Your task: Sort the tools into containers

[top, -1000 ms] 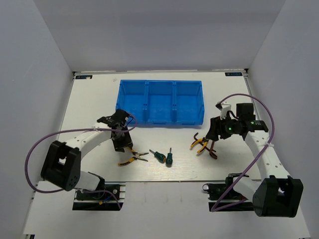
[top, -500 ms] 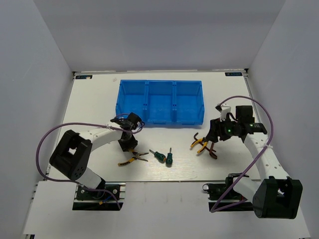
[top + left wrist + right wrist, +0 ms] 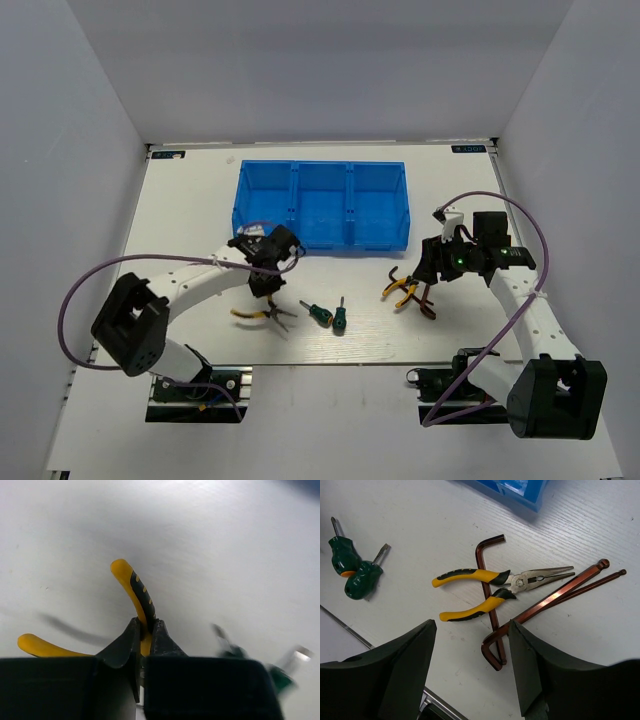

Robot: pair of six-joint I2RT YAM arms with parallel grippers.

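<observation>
We have the yellow-handled pliers (image 3: 129, 581) in our left tool (image 3: 145, 626). Its fingers are pinched tight on one handle, and the other handle splays out toward 9 o'clock in the wrist view. That view is blurred, and we cannot tell whether the pliers are clear of the worktop (image 3: 180, 200).

From above, the pliers lie at about 7 o'clock from the blue bin (image 3: 322, 243). The two green screwdrivers (image 3: 328, 317) lie side by side just past them at 3 o'clock, apart from the left tool.

The second pliers (image 3: 490, 587) rest flat at 5 o'clock from the bin, with their jaws pointing to 3 o'clock in the right wrist view. The hex keys (image 3: 547, 601) lie among them, one dark key crossing both handles.

Our right tool (image 3: 470, 627) hangs over this cluster with its fingers spread wide and nothing between them.
</observation>
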